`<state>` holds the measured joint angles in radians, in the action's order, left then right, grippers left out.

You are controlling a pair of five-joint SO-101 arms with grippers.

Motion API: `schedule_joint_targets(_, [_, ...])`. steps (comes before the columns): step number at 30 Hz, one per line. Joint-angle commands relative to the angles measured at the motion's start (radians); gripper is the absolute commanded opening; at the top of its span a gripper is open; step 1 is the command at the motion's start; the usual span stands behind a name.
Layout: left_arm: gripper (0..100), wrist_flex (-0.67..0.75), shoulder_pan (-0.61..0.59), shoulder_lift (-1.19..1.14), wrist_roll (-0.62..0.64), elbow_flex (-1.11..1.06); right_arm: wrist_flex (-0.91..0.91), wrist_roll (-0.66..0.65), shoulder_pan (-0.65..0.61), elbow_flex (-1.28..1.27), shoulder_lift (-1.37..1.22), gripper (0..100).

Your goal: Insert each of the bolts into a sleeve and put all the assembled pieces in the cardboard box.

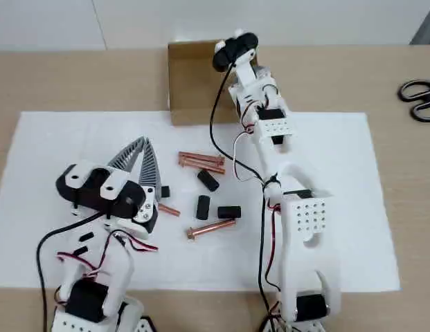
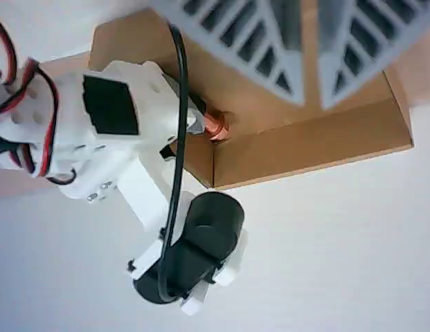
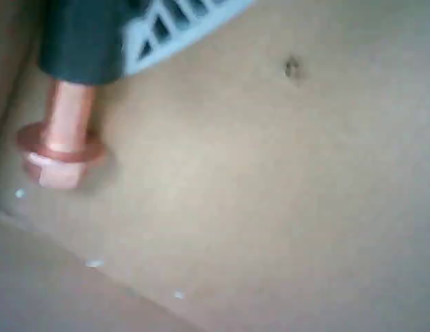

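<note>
Presently the right arm (image 1: pixel 266 117) is stretched out to the box (image 1: pixel 190 83), which sits mid-way along the far edge of the desk (image 1: pixel 62 76). The right jaws are down inside the box, clamped on a dark sleeve (image 3: pixel 76 41) with a copper bolt (image 3: pixel 62 145) through it. The bolt head is close to the box floor; whether it touches, I cannot tell. The left arm (image 1: pixel 104 190) is over the near-left part of the white sheet (image 1: pixel 339 207). The left jaws point toward the far edge, tips apart, with nothing between them. Loose at mid-sheet are a pair of bolts (image 1: pixel 201 162) lying side by side, a third bolt (image 1: pixel 211 228) nearer the near edge, and a fourth bolt (image 1: pixel 168 209) just beside the left arm. Three loose sleeves (image 1: pixel 208 180) lie between them. Scissors (image 1: pixel 419 97) rest on bare desk near the far-right corner.
</note>
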<state>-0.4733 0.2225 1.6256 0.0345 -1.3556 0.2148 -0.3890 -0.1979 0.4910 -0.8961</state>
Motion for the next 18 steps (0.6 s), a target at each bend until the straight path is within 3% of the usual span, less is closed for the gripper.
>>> schedule_joint_targets(1, [1,-0.002,-0.005,0.014,0.005,0.007,0.010,-0.008,0.019,0.029,0.012,14.0])
schedule_joint_targets(4, [1,-0.002,-0.005,0.014,0.005,0.010,0.051,-0.008,0.016,0.029,0.022,13.9])
schedule_joint_targets(18, [1,0.003,-0.005,0.015,0.005,0.012,0.610,-0.002,-0.079,-0.006,0.421,13.9])
